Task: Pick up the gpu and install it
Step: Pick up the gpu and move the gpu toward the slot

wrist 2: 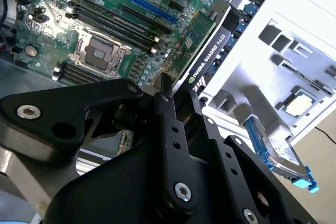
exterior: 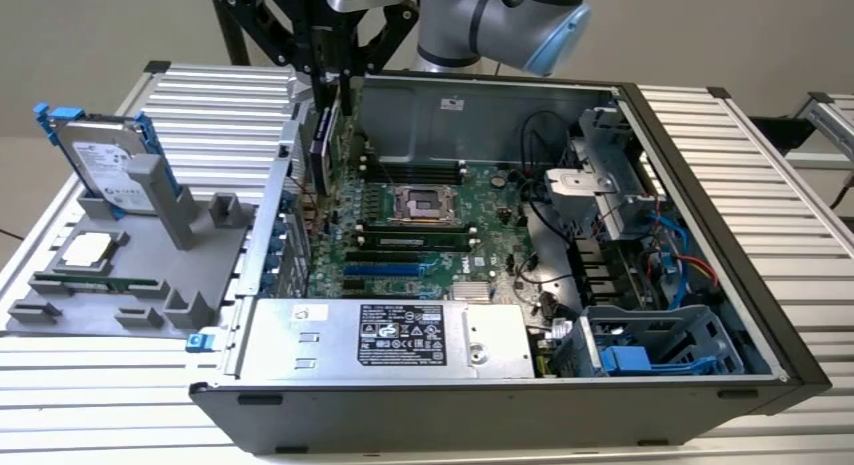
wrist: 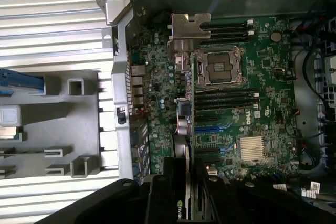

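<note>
**Gpu gripped on edge above the open case**

The gpu [wrist 2: 208, 51] is clamped between the black fingers of the claw [wrist 2: 178, 92], which are closed on the card's upper edge. The black shroud is turned one way and the green board the other. In the first wrist view the card [wrist: 185, 124] is seen edge-on, with its silver bracket [wrist: 187, 30] at the end away from the fingers.

Below it lies the motherboard [exterior: 414, 225], over which the card is held upright and apart from the slots, close to the rear of the case [exterior: 467, 415]. The power supply [exterior: 387, 335] is seen at the case's near end in the exterior view.

The card is judged to be stiff, fairly light and fragile. It is best taken by the shroud and board edge, as here, with the contact edge and small parts left untouched.

Farther off, on the exterior view's left, a grey fixture [exterior: 147, 275] carrying a hard drive [exterior: 107, 165] is set on the ribbed tabletop [exterior: 80, 385].
</note>
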You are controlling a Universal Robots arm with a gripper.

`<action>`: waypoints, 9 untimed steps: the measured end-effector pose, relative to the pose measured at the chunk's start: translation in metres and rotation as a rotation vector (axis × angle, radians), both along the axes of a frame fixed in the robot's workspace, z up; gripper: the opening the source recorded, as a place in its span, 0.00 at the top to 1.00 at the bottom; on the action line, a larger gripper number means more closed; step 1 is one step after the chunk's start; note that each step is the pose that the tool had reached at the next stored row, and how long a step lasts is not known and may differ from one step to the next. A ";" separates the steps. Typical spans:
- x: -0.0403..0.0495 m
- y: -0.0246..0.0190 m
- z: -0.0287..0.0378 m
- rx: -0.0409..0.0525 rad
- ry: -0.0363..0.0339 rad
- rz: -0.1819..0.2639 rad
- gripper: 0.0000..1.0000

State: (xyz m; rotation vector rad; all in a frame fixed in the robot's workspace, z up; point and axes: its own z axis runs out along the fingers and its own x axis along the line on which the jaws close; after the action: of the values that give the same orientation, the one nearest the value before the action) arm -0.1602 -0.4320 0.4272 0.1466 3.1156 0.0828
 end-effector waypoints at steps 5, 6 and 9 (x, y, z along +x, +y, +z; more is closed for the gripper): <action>0.0001 0.0000 0.0000 -0.0001 0.0000 0.000 1.00; 0.0001 0.0000 0.0000 -0.0001 0.0000 0.000 1.00; 0.0014 0.0001 0.0001 -0.0001 0.0001 0.000 1.00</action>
State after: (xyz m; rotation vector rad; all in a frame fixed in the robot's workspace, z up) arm -0.1588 -0.4319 0.4272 0.1463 3.1157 0.0825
